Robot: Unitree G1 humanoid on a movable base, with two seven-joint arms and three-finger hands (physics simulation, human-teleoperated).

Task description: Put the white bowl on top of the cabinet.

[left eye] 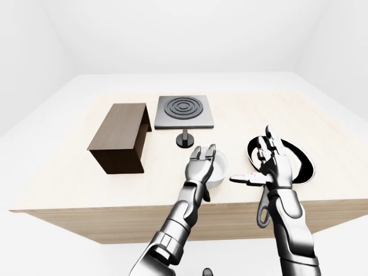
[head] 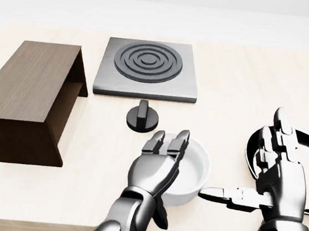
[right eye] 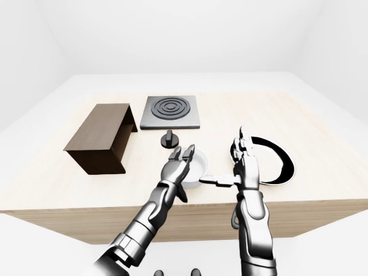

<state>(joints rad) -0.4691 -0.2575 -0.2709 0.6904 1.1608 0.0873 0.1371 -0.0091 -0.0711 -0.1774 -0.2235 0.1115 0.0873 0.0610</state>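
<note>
— Bowl position is requested.

— The white bowl (head: 190, 171) is found on the desk (head: 230, 85) near its bottom edge in the head view, between the cabinet (head: 25, 98) toward the left edge and a black pan (head: 307, 147) at the right edge. A stove plate (head: 147, 68) and a knob (head: 141, 117) are noted nearer the top edge.

— Hand states?

— The left hand (head: 156, 166) is held at the bowl's left wall with fingers extended and unclosed; nothing is gripped. The right hand (head: 272, 182) is spread wide beside the bowl, thumb pointed toward it, likewise unladen.

— Recommendation?

— The wall should be enclosed from both sides before lifting, it is judged; the bowl should be kept level and raised above the cabinet top before being carried leftward.
</note>
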